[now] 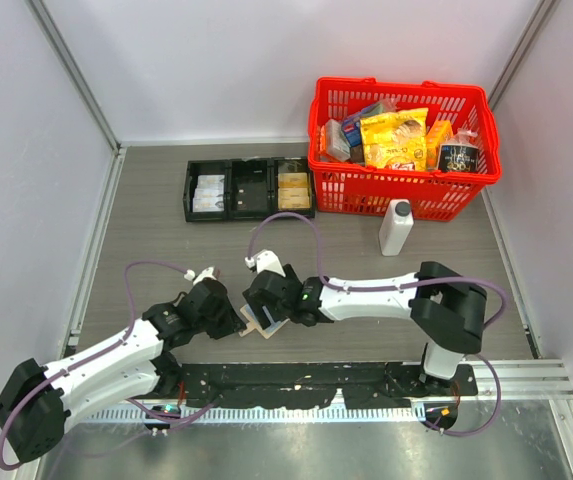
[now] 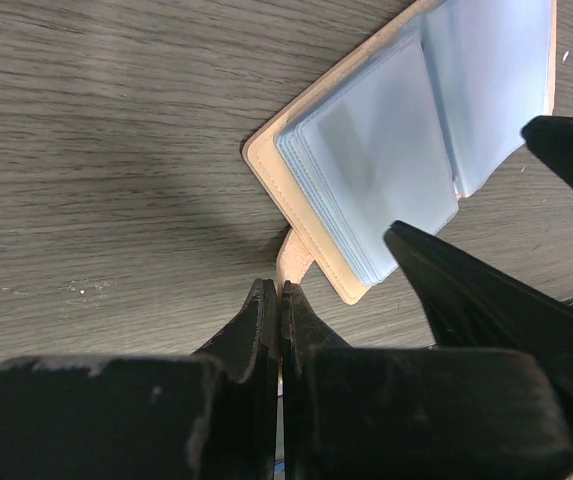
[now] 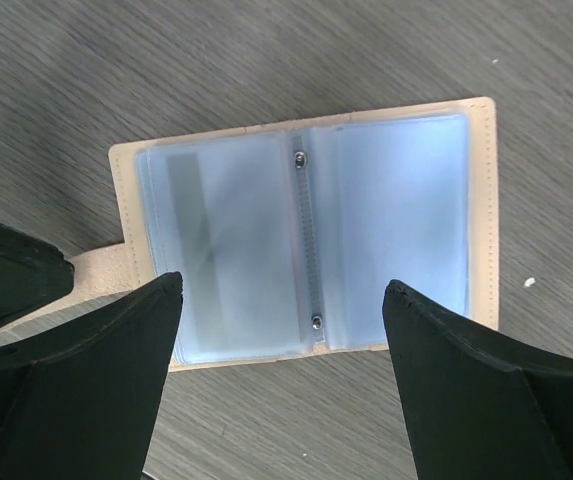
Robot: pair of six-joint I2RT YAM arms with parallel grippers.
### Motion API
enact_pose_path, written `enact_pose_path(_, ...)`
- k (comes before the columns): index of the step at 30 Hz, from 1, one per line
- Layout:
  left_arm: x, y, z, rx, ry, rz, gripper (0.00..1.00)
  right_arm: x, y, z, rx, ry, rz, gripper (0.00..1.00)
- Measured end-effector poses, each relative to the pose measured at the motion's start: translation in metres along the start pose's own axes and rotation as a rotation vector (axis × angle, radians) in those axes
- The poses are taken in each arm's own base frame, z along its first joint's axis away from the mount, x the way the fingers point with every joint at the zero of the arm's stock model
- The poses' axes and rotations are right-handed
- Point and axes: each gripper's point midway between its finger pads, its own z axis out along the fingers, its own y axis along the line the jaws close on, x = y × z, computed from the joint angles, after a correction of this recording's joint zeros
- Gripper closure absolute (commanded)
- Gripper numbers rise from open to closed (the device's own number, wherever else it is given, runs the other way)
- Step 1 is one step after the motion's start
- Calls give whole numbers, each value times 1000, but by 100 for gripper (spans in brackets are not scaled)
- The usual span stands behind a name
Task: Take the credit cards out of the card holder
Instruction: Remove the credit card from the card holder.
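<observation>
Left tool (image 2: 274,292) on tab-first card holder (image 2: 366,170)

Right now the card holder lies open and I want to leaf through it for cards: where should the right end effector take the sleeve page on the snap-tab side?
Take that sleeve page by its free outer edge, farthest from the riveted spine; only that edge should lift. Bring the open right end effector down from above, clear of the left end effector pinching the snap tab.
</observation>
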Motion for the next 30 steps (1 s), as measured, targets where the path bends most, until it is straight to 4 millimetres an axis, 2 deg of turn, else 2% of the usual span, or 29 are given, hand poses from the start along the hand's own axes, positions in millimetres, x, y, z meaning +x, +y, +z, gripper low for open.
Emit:
enact_pose_path(4,0,0,0,0,0,0,100,10,5,8,-2,31,-24,14)
enact_pose_path(11,0,0,0,0,0,0,100,10,14,9,-26,34,-32,14)
enact_pose_path(20,0,0,0,1,0,0,100,15,14,20,2,55,-45,14)
enact_pose_path(30,1,1,0,4,-1,0,100,10,3,17,76,43,-59,16)
